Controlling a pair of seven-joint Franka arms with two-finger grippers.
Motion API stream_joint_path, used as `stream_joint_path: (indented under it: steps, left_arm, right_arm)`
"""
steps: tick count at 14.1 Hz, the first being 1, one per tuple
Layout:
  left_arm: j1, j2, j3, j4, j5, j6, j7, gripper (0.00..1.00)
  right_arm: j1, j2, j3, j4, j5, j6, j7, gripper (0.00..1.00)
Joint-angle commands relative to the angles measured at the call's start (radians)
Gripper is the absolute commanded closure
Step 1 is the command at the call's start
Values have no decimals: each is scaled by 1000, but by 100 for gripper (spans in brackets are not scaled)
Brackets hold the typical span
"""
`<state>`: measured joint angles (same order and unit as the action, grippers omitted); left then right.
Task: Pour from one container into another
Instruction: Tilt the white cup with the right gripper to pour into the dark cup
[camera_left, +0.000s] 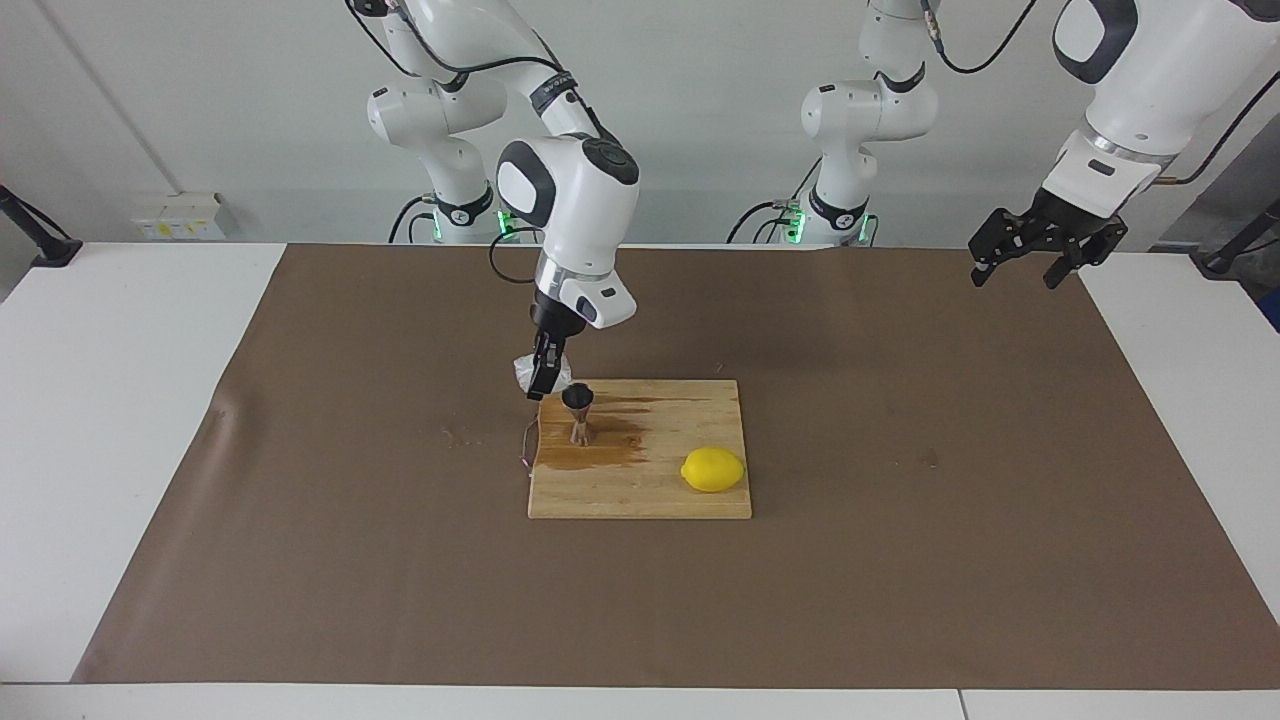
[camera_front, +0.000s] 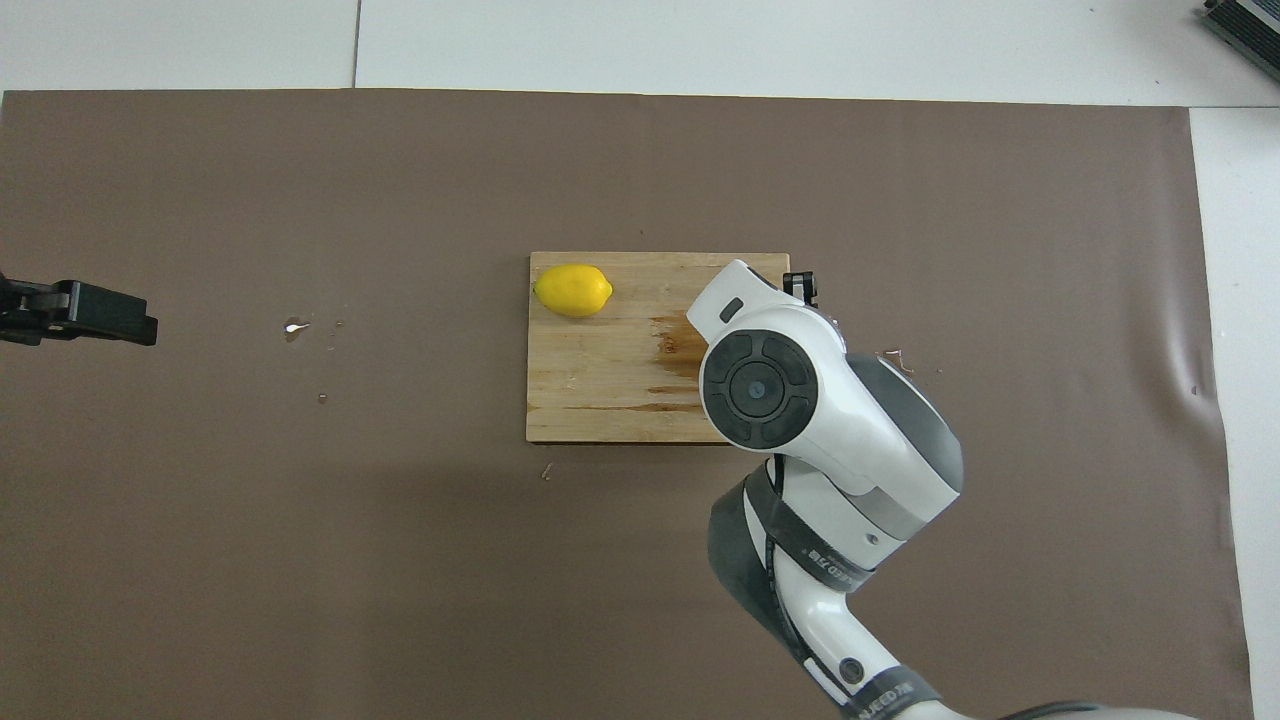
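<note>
Taking the wooden cutting board (camera_left: 640, 470) as our landmark and reading the facing view from its left, we first meet the right gripper (camera_left: 543, 378), up over the board's corner at the right arm's end, on the edge nearer the robots. Its jaws are clamped on the white plastic cup (camera_left: 525, 372), which hangs tipped beside the fingers. Just below the cup, the steel jigger (camera_left: 578, 415) stands upright on the board, in a wet brown stain (camera_left: 600, 450) spread over that end of the wood. Next we find the lemon (camera_left: 713, 469) lying on the board's corner toward the left arm's end, farther from the robots than the jigger. Last, well away from the board, the left gripper (camera_left: 1020, 267) waits with its jaws spread wide and holding nothing, over the brown mat (camera_left: 900, 560) on the desk (camera_left: 120, 420).
</note>
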<state>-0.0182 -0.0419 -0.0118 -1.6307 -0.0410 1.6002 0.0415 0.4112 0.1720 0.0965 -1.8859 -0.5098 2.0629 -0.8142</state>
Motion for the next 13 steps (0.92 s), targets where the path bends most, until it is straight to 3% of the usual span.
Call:
stream_joint_path:
  steps: [1,4,13]
  left_arm:
    - [-3,-23,6,-17,-4,-8,11,0]
    - [-3,-21,6,-18,-5,-8,11,0]
    - [-3,-21,6,-18,-4,-8,11,0]
  right_arm:
    - [-23,1,9,-13,-12,54,10,86]
    - [-40,1,9,-24,49,85,-6,86]
    - [-115,-11,9,-21,385,140,-334,86]
